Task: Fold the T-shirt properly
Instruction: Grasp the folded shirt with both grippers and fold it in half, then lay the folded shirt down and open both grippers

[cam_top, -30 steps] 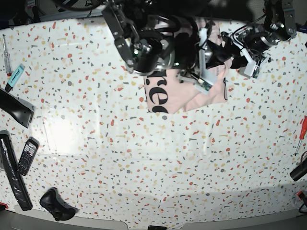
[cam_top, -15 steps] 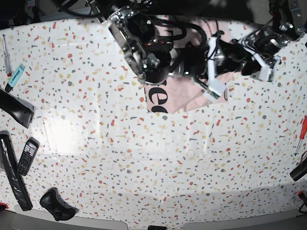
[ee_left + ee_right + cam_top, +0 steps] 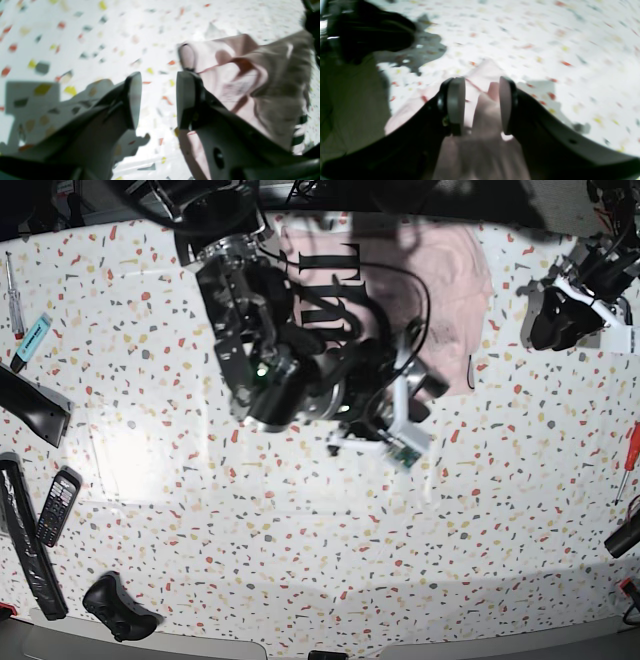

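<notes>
The pale pink T-shirt lies at the far middle of the table, its black lettering facing up beside my right arm. That arm crosses the shirt's near part and hides it. My right gripper hangs over the shirt's near edge. In the right wrist view the right gripper has its jaws apart, and blurred pink cloth shows through the gap. My left gripper hovers right of the shirt. In the left wrist view the left gripper is open over bare table with the shirt beside its right finger.
On the left lie a phone, a long black bar, a black controller, a black wedge and a teal marker. A red screwdriver lies at the right edge.
The shirt went from a bunch under the arms to lying flatter with its lettering up. My right gripper opened and swung forward. My left arm drew off to the right.
</notes>
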